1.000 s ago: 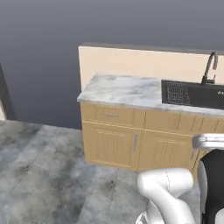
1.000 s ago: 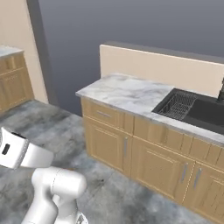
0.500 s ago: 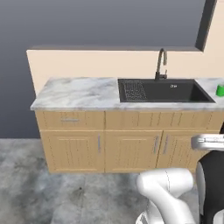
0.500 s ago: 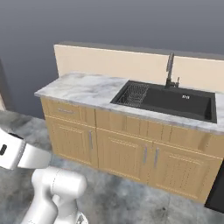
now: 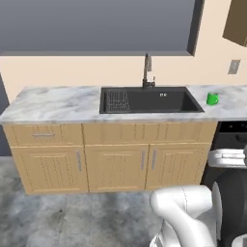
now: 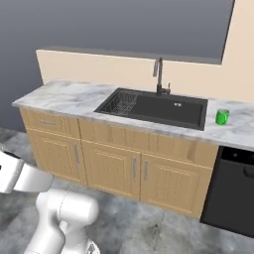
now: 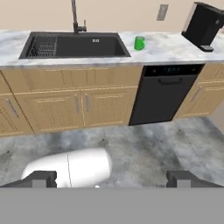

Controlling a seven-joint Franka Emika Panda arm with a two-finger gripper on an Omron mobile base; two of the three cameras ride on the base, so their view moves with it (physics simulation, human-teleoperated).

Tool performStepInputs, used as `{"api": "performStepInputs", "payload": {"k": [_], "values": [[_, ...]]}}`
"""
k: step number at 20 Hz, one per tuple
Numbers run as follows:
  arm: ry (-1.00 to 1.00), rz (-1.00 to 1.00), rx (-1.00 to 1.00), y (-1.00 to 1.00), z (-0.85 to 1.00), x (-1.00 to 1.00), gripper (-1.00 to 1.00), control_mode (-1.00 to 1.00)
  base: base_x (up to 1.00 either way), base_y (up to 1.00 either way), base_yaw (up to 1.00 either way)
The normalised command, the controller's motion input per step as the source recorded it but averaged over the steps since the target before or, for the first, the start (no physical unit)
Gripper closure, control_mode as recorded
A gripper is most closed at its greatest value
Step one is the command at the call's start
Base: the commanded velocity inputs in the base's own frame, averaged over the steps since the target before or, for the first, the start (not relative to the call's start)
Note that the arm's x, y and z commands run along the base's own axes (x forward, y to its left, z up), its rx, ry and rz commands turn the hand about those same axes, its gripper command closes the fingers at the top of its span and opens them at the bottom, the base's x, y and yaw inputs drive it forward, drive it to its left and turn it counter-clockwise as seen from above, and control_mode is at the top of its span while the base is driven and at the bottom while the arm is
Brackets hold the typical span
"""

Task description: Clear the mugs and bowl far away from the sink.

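While the green mug stands upright on the marble worktop just beside the right rim of the sink, the arm is well apart from it, down at floor level in front of the cabinets, so every risk here lies in the approach. In the hand view the same mug sits between the basin and a black coffee machine further along the worktop. Neither the navy mug nor the bowl can be made out on the stretch of worktop shown, so I cannot tell where they are.

The pincer is spread wide and pinching nothing, its two dark tips low in the hand view, pointing toward the dishwasher and cabinet fronts rather than at the mug.

My judgement of what could go wrong:
- The mug is small and light-looking, close to the basin edge; a sideways nudge from a finger could tip it into the sink, the opposite of what is wanted.
- Reaching up from this low pose, the hand could strike the worktop lip or the dishwasher front if the base stops too near.
- The gooseneck faucet stands behind the basin and could snag an arm sweeping across.
- Setting the mug down by the coffee machine may crowd it.
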Motion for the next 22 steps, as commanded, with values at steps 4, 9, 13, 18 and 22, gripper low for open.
{"api": "performStepInputs", "payload": {"k": [4, 9, 13, 18, 22], "values": [[0.0, 0.0, 0.0, 0.0, 0.0, 0.0, -1.0, 1.0, 0.21, -0.82, 0.0], [0.0, 0.0, 0.0, 0.0, 0.0, 0.0, -1.0, 1.0, 0.23, -0.84, 0.0], [0.0, 0.0, 0.0, 0.0, 0.0, 0.0, -1.0, 1.0, 0.27, -0.85, 0.0], [0.0, 0.0, 0.0, 0.0, 0.0, 0.0, -1.0, 1.0, 0.39, -0.73, 0.0], [0.0, 0.0, 0.0, 0.0, 0.0, 0.0, -1.0, 1.0, 0.47, -0.53, 0.0]]}}
